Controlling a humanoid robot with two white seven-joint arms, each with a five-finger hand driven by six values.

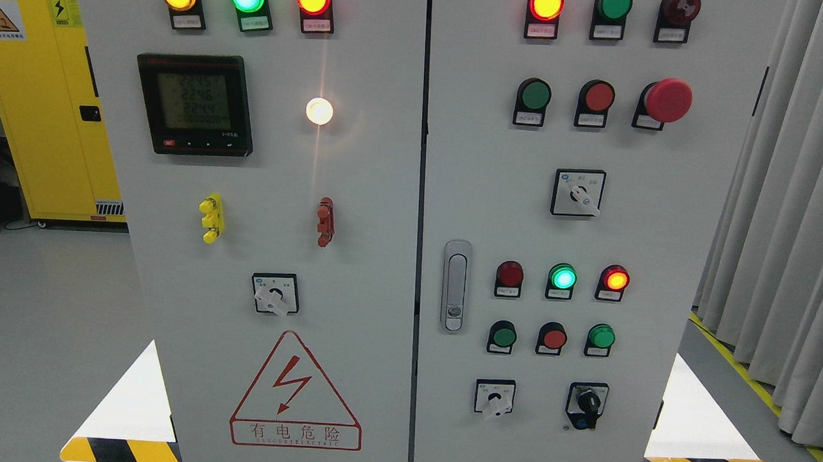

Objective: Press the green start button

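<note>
A grey electrical cabinet fills the head view. Its right door [703, 223] carries several green push buttons: one in the upper row [534, 95], beside a red button [598, 97] and a red mushroom stop [667, 100]. Two more green buttons sit in the lower row, at left [503, 336] and at right [601, 336], with a red button [554, 338] between them. A lit green lamp [562, 276] glows above that row. Neither of my hands nor arms shows in the frame.
The left door holds a digital meter [195, 103], lit lamps, a rotary switch [275, 294] and a red warning triangle [297, 392]. A door latch [455, 286] sits at the right door's left edge. A yellow cabinet [35, 89] stands at left; grey curtains [788, 206] hang at right.
</note>
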